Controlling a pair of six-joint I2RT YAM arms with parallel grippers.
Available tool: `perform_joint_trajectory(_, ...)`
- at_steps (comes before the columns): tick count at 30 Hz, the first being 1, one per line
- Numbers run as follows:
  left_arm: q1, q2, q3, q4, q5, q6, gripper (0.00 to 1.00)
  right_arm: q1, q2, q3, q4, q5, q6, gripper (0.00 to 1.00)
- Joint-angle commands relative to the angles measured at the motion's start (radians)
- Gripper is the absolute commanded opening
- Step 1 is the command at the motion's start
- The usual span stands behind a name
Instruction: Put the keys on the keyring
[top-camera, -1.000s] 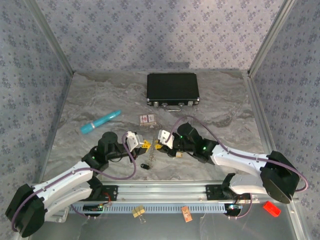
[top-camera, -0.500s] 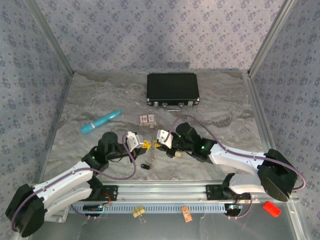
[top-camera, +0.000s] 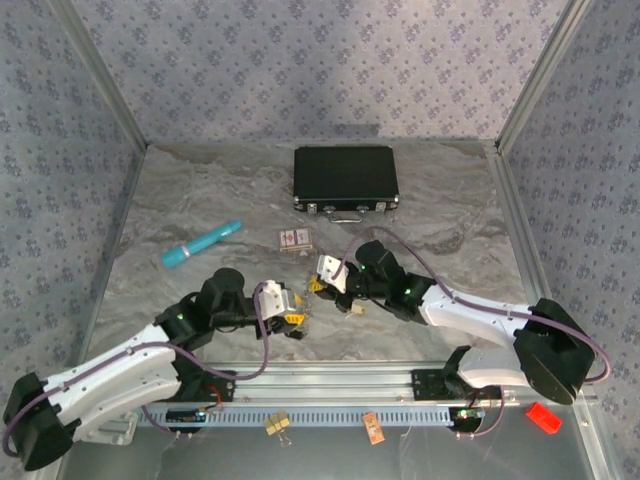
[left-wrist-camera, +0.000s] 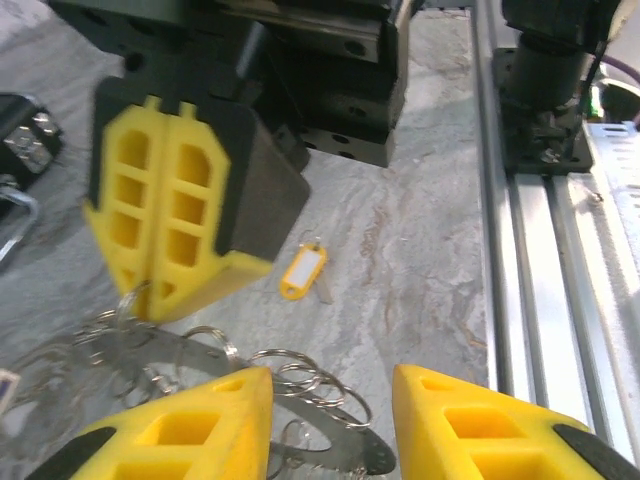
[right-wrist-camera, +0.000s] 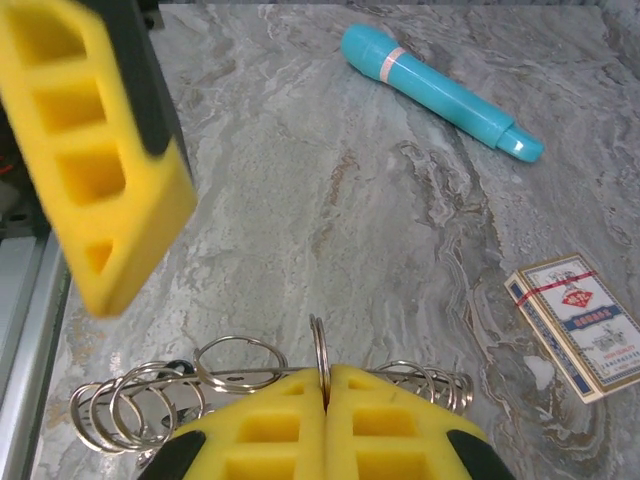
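Surface: grey marbled tabletop (top-camera: 180, 200), walled in blue patterned paper; black hard case (top-camera: 345, 178), teal plastic pen (right-wrist-camera: 440, 95) and red-and-white card box (right-wrist-camera: 578, 325) lying well apart from the work.
Right gripper (right-wrist-camera: 325, 385): yellow fingers pressed together, pinching thin silvery metal keyring (right-wrist-camera: 320, 350) upright by its lower edge.
Left gripper (left-wrist-camera: 330, 385): 2 yellow fingers spread, nothing gripped, poised just over loose silvery split rings (left-wrist-camera: 300, 375) strung along a dark curved metal band.
Keys: tiny brass keys not made out for certain — small yellow tag (left-wrist-camera: 303, 272) with white label lying on bare table beyond the rings, possibly carrying 1 key.
Handling: probably light, stiff, springy and slick; thin enough to twist or slip between soft pads.
Hold: best kept on the arc away from the split, coil end left free for threading.
Risk: neighbouring rings snagging and dragging along — tiny keys hard to pinch flat off the table.
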Motion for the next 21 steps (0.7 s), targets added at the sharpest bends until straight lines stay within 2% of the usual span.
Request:
perform_joint_trajectory(1,0.005,-0.077,0.022,-0.048,-0.13,0.018,0.35,-0.021,0.011,0.027,0.028,-0.091,0.015,0.0)
perform_joint_trajectory(3,0.054,-0.096,-0.001,0.022,-0.223,-0.029,0.39,-0.052,0.019,0.042,0.032,-0.158,0.023,0.0)
perform_joint_trajectory(4,0.095,-0.091,0.0,0.041,-0.209,-0.043,0.39,-0.065,0.025,0.055,0.034,-0.184,0.026,0.0)
perform_joint_trajectory(6,0.201,-0.06,0.026,0.064,-0.111,-0.087,0.39,-0.075,0.036,0.086,0.001,-0.227,0.004,0.0)
perform_joint_trajectory(8,0.25,-0.017,0.056,0.059,-0.029,-0.083,0.39,-0.077,0.05,0.118,-0.053,-0.255,-0.038,0.0)
perform_joint_trajectory(14,0.256,0.106,0.085,0.033,0.184,-0.026,0.38,-0.087,0.085,0.159,-0.122,-0.312,-0.087,0.0)
perform_joint_trajectory(21,0.256,0.13,0.065,0.063,0.241,0.015,0.37,-0.076,0.112,0.171,-0.129,-0.32,-0.091,0.0)
